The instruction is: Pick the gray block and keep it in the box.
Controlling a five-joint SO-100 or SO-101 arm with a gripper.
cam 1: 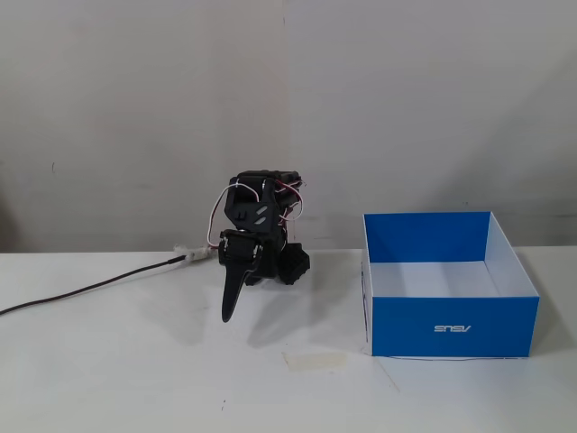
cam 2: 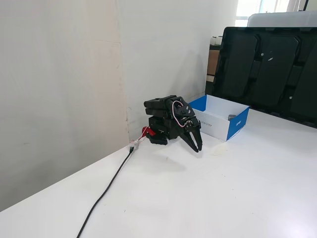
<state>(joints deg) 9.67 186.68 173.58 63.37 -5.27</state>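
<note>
The blue box (cam 1: 451, 327) stands open on the white table, to the right of the arm in a fixed view; it also shows behind the arm in the other fixed view (cam 2: 237, 124). A small gray block (cam 2: 232, 117) lies inside the box against its near wall; the box's front wall hides it in the fixed view from the front. My gripper (cam 1: 229, 309) hangs down from the folded black arm, its tip just above the table, left of the box and apart from it. Its jaws are together and hold nothing, as the side fixed view (cam 2: 198, 147) also shows.
A black cable (cam 1: 90, 289) runs left from the arm's base across the table. A strip of pale tape (cam 1: 314, 361) lies on the table in front of the arm. A large black screen (cam 2: 267, 69) stands behind the box. A wall backs the table.
</note>
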